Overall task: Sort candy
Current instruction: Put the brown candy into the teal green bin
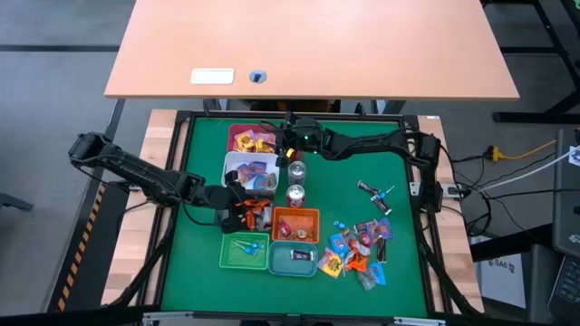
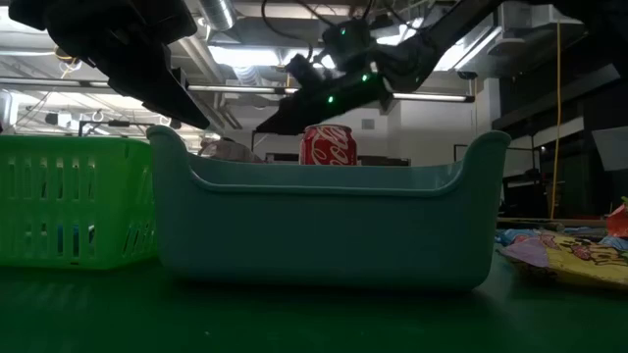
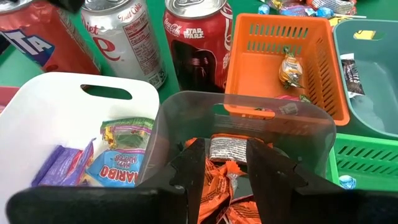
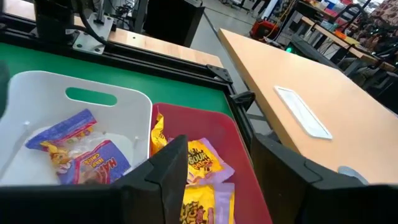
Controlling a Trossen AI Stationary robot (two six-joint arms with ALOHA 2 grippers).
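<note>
My left gripper (image 3: 226,163) (image 1: 237,201) hangs over the clear bin (image 3: 317,127), which holds several orange-wrapped candies (image 3: 217,190), and it is part open and empty. My right gripper (image 4: 217,158) (image 1: 290,141) is open and empty above the red bin (image 4: 211,121), which holds yellow-wrapped candies (image 4: 202,158). The white bin (image 4: 37,87) beside it holds blue and yellow packets (image 4: 68,134). A loose pile of candy (image 1: 361,249) lies on the green mat at the right. Blue lollipops (image 1: 376,192) lie beyond it. An orange-wrapped candy lies below my left gripper's two fingers, with the wrapper's silver-printed side (image 3: 227,149) showing. The fingers (image 3: 194,165) point down into the clear bin from above. The candy lies in the bin with the other orange candies; whether it touches them I cannot tell.
Three cans (image 3: 198,43) (image 3: 124,37) (image 3: 37,40) stand between the bins. The orange bin (image 1: 295,224) holds a candy, the teal bin (image 1: 294,258) a dark one, and the green bin (image 1: 245,251) blue ones. A wooden desk (image 1: 308,45) lies beyond the mat.
</note>
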